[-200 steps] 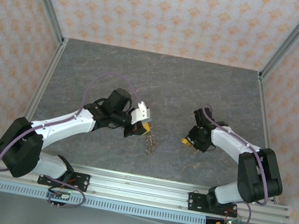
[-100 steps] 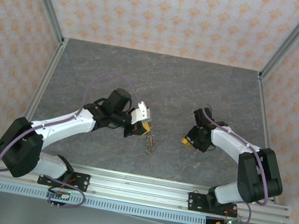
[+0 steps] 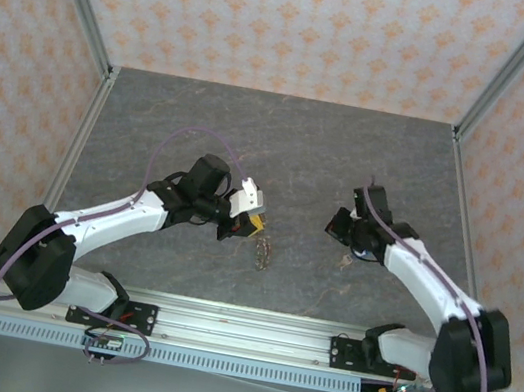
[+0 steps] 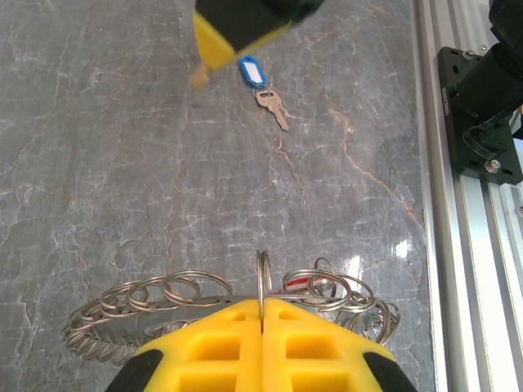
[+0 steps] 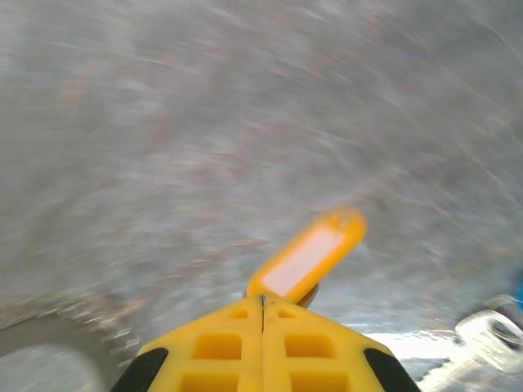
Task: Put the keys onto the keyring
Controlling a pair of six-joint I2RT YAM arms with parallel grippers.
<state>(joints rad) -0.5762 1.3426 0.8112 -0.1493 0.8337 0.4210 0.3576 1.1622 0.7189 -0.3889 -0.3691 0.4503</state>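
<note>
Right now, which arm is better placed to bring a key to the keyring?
Right. The right gripper is shut on the yellow key, ready to carry it over; the left gripper is shut on the keyring and likely should just hold it steady.

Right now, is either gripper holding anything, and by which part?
Left gripper pinches one upright loop on the near rim of the keyring. Right gripper pinches the yellow key at one end, its tag sticking out.

Blur is smearing the table (image 5: pixel 163 122) and the yellow key (image 5: pixel 309 255) in the right wrist view; the right gripper (image 5: pixel 262 306) is hiding its blade. The left gripper (image 4: pixel 261 309) is covering the near rim of the keyring (image 4: pixel 176 291).
</note>
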